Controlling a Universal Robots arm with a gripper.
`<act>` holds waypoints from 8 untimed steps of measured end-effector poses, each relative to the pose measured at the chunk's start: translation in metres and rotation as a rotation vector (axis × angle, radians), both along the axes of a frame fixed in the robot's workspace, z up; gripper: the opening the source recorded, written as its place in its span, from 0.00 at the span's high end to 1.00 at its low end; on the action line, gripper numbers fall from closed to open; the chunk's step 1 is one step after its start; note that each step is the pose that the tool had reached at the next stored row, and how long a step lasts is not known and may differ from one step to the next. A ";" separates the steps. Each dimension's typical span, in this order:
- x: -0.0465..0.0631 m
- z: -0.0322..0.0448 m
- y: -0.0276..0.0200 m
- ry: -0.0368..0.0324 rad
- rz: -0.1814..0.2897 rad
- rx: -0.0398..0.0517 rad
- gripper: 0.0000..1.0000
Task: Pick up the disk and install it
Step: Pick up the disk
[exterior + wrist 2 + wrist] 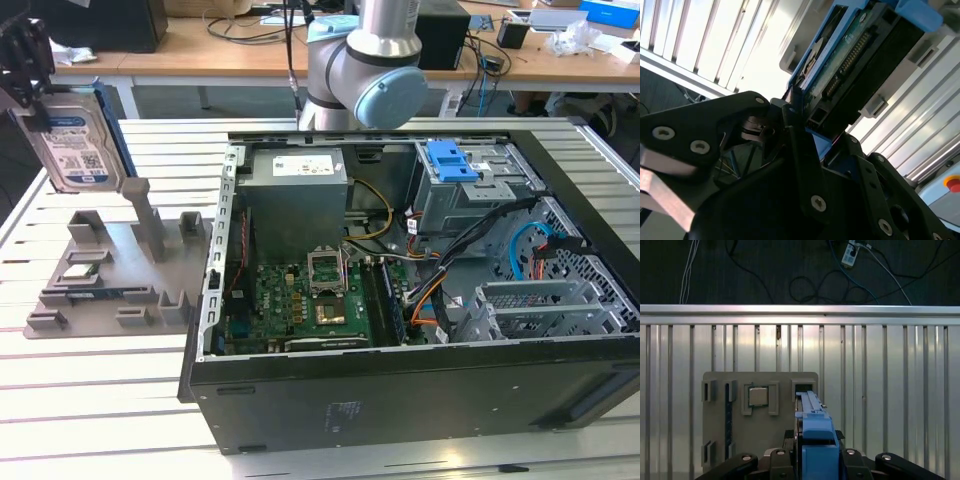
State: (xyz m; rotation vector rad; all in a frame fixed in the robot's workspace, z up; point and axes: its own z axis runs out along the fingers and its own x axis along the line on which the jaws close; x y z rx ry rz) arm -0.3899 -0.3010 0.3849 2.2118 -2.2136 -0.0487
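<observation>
The jaws are clamped on the disk [75,140], held upright between them; the grey fixture tray [110,270] lies below the jaws on the surface [100,400], the computer case [400,380] well apart.

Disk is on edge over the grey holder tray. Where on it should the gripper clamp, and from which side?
Grip the blue carrier bracket at the disk's upper end, clamping across its two flat faces, coming from above. It stands on edge and is thin, so the faces give parallel surfaces. The gripper holds it that way now.
</observation>
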 end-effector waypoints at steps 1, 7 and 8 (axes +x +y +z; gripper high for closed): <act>0.000 0.0055 0.0000 0.0001 0.000 0.0000 0.63; 0.000 0.0277 0.0000 0.0000 0.000 0.0001 0.63; 0.000 0.0316 0.0000 0.0000 0.000 0.0001 0.63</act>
